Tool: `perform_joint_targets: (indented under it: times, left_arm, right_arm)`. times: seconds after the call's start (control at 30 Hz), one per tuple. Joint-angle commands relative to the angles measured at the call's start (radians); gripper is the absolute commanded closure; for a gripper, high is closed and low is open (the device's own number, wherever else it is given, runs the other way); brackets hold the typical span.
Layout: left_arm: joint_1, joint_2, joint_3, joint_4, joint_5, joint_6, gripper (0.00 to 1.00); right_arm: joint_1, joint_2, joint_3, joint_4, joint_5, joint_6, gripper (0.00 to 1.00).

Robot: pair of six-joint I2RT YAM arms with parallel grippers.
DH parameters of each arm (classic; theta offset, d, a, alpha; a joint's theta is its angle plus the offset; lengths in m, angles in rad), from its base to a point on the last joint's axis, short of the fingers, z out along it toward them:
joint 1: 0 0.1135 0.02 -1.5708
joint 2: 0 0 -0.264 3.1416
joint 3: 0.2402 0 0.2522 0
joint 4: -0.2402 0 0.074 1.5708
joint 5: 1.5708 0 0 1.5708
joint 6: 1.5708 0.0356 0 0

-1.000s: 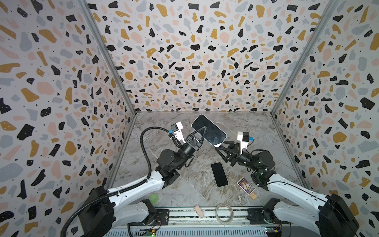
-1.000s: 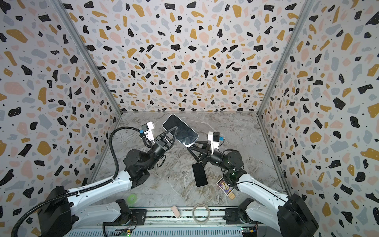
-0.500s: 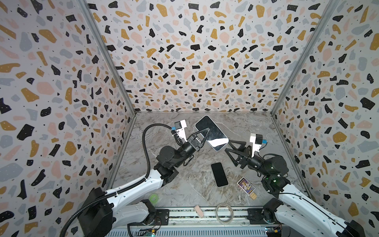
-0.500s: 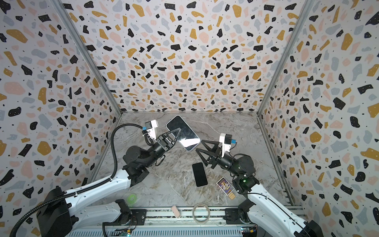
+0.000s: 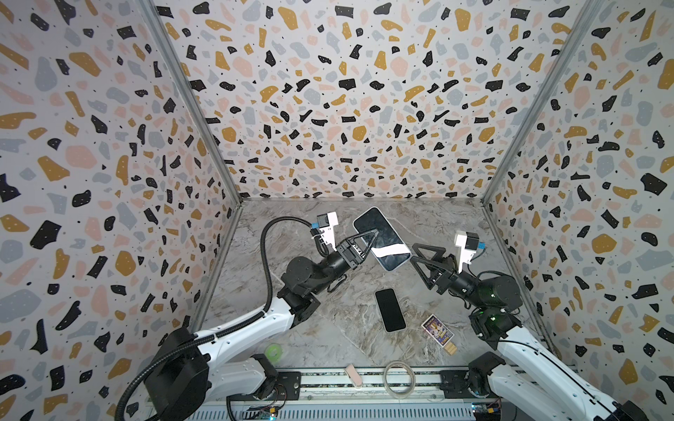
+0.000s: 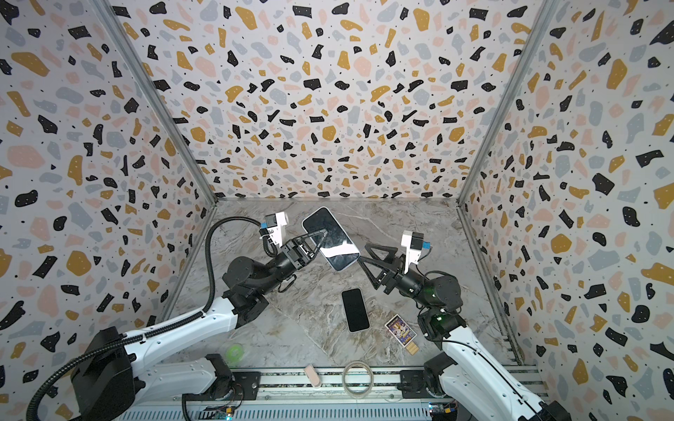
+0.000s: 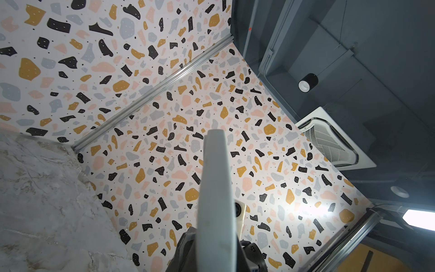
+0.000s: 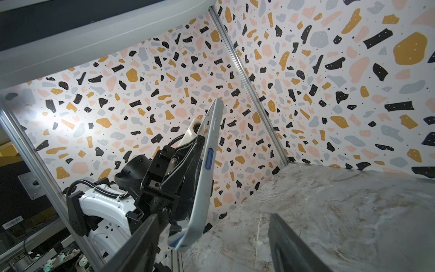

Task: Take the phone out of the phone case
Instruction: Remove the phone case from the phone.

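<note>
A pale blue phone case point(image 5: 396, 265) point(image 6: 345, 265) hangs tilted above the marble floor, and the phone's dark glossy face point(image 5: 372, 225) point(image 6: 322, 223) fills it. My left gripper point(image 5: 372, 237) point(image 6: 322, 234) is shut on its long side. The left wrist view shows the case edge-on point(image 7: 216, 188), with a cream camera bump point(image 7: 240, 212) on its back. The right wrist view shows the case's side with a blue button point(image 8: 209, 160). My right gripper point(image 5: 414, 253) point(image 6: 363, 252) point(image 8: 214, 216) stands open just right of the case's lower corner, not touching it.
A bare black-screened phone point(image 5: 390, 310) lies flat on the floor below the grippers. A small printed card box point(image 5: 437, 330) sits to its right. At the front edge are a green tape roll point(image 5: 273, 351), a pink eraser point(image 5: 353, 375) and a clear ring point(image 5: 399, 377). Terrazzo walls close three sides.
My right gripper has drawn back to the right, away from the case's lower corner, and its jaws have spread. The left gripper still holds the case, shifted slightly.
</note>
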Motion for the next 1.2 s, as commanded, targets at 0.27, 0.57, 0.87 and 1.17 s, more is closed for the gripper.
perform_joint_targets:
  times: [0.27, 0.57, 0.87, 1.17]
  left_arm:
    - [0.008, 0.013, 0.012, 0.187, 0.027, -0.045, 1.0]
    - [0.008, 0.025, 0.003, 0.217, 0.032, -0.056, 1.0]
    - [0.007, 0.023, 0.001, 0.225, 0.036, -0.059, 1.0]
    - [0.006, 0.037, 0.008, 0.243, 0.047, -0.069, 1.0]
  right_arm:
    - [-0.013, 0.055, -0.026, 0.25, -0.07, 0.132, 0.46]
    - [-0.014, 0.095, -0.019, 0.308, -0.073, 0.165, 0.55]
    - [-0.013, 0.121, -0.021, 0.348, -0.075, 0.185, 0.66]
    - [-0.013, 0.133, -0.019, 0.396, -0.086, 0.199, 0.9]
